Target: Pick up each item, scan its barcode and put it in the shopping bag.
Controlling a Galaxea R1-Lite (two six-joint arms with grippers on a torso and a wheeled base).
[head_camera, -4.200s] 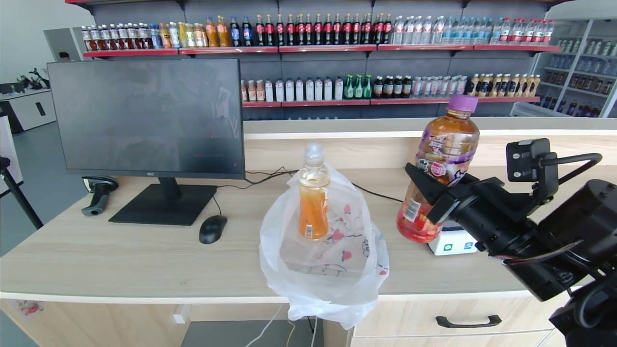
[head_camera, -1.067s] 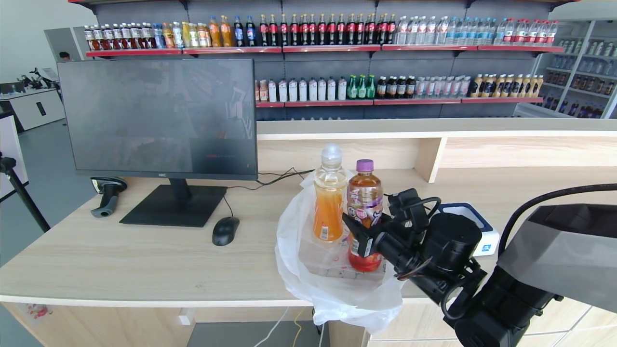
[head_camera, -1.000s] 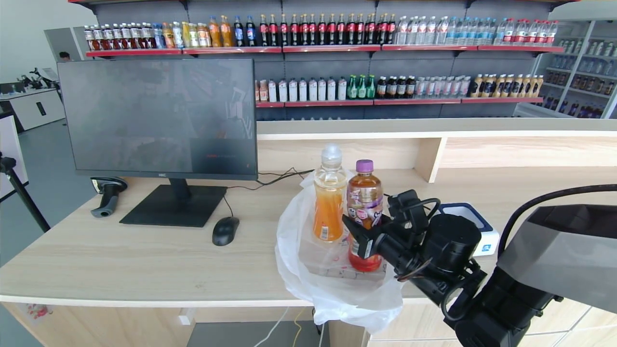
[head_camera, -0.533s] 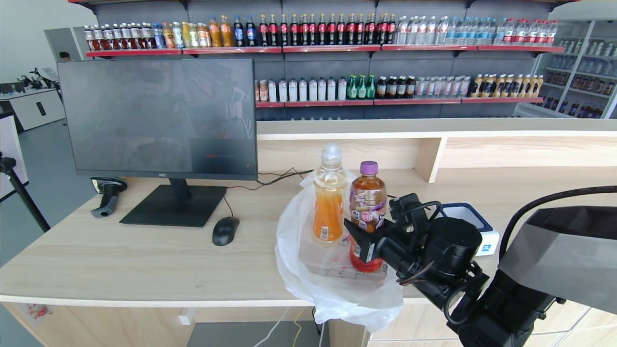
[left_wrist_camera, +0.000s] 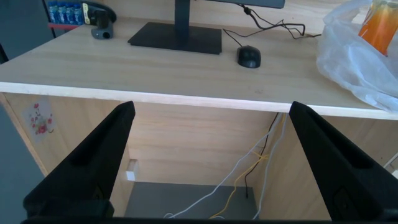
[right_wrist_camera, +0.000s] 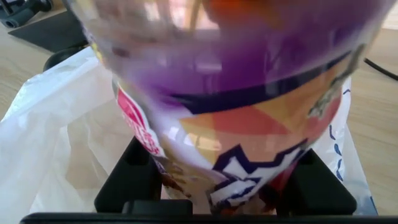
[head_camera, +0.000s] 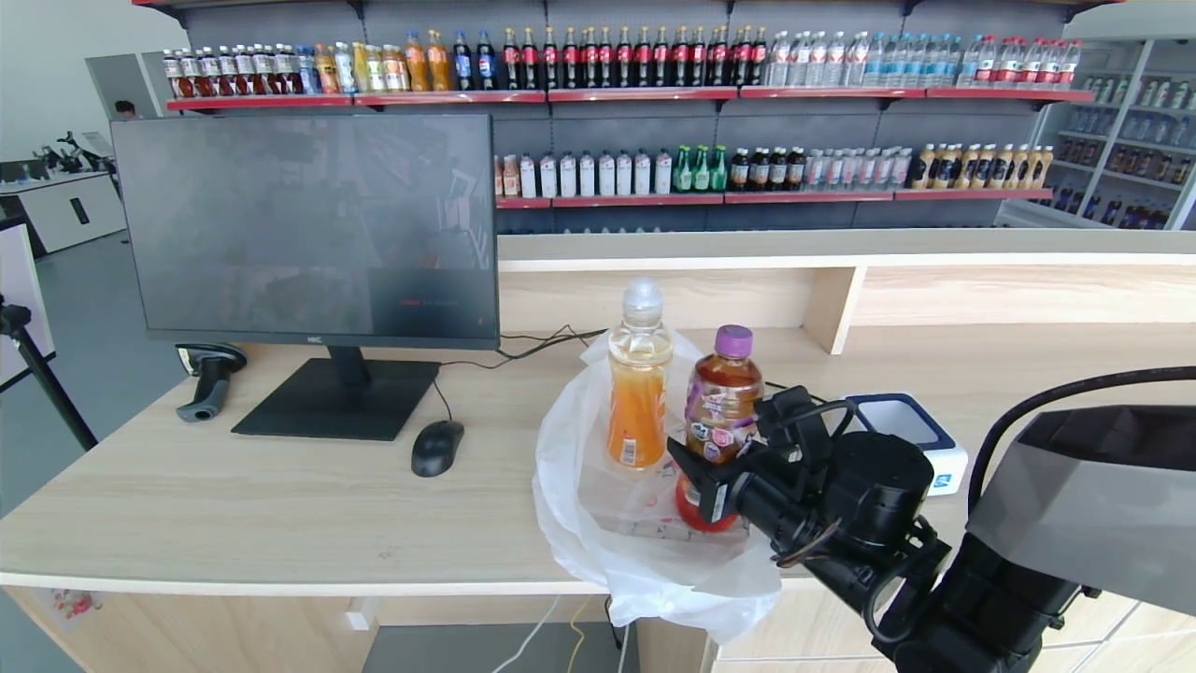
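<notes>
Behind everything stand long shelves point(head_camera: 804, 93) full of drink bottles. In front of them is the wooden counter point(head_camera: 234, 505), and on its left part stands a dark monitor point(head_camera: 308, 224) on a flat black foot. Near the front edge of the counter, at the middle, lies the shopping bag point(head_camera: 598, 551), white thin plastic with small red pictures, its mouth open upward and one part hanging over the edge.

The right claw point(head_camera: 712, 475) comes from the right side and is pinching the lower body of the purple-capped bottle point(head_camera: 721, 411). This bottle leans to the right, with its red bottom inside the bag. Just beside it, on its left, the orange juice bottle point(head_camera: 638, 393) stands upright in the bag.

The left claw point(left_wrist_camera: 208, 118) is spread wide with nothing between its fingers; it is low, before the front panel of the counter.

A white scanner box point(head_camera: 934, 456) with a dark blue top sits on the counter to the right of the bag. A black mouse point(head_camera: 437, 447) lies between the monitor foot and the bag. A handheld scanner point(head_camera: 207, 379) rests at the far left, beside the monitor.
</notes>
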